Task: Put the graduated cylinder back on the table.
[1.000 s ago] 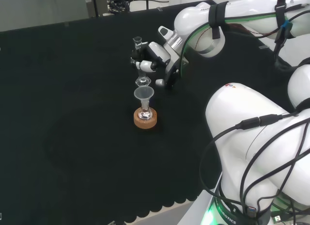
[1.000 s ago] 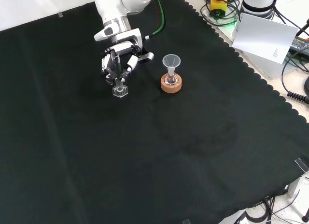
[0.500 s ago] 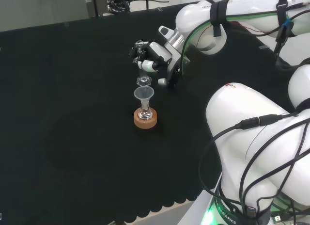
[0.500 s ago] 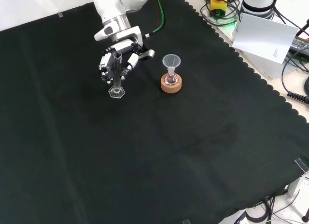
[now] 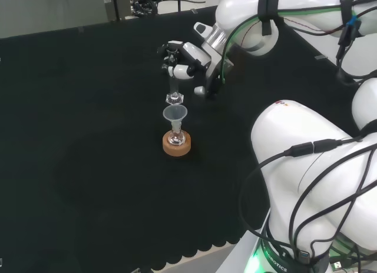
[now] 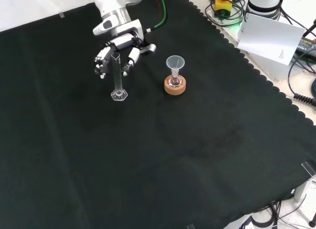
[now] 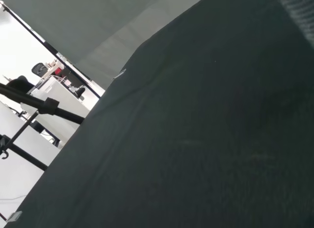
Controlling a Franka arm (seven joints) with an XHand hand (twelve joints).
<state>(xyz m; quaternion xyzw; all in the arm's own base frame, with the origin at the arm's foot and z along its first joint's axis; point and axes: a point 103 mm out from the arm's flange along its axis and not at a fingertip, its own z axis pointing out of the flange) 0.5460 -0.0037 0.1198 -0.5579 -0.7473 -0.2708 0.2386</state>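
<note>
The clear graduated cylinder (image 6: 117, 76) stands upright on the black cloth, its hexagonal foot (image 6: 118, 95) flat on the cloth. The hand (image 6: 117, 45) hovers at the cylinder's top, with its fingers (image 6: 100, 57) spread and relaxed on either side of the rim. In the head view the cylinder (image 5: 172, 87) rises just behind the funnel, and the hand (image 5: 187, 56) sits above and to the right of it. I see no finger closed round the glass.
A small flask with a clear funnel (image 6: 175, 63) stands in a cork ring (image 6: 175, 87) to the right of the cylinder in the front view; funnel (image 5: 175, 113) and cork ring (image 5: 176, 145) lie nearer in the head view. The wrist view looks along the cloth (image 7: 206, 139).
The cylinder went from held in the hand to standing free on its foot. The hand has lifted and its fingers have spread away from the glass.
</note>
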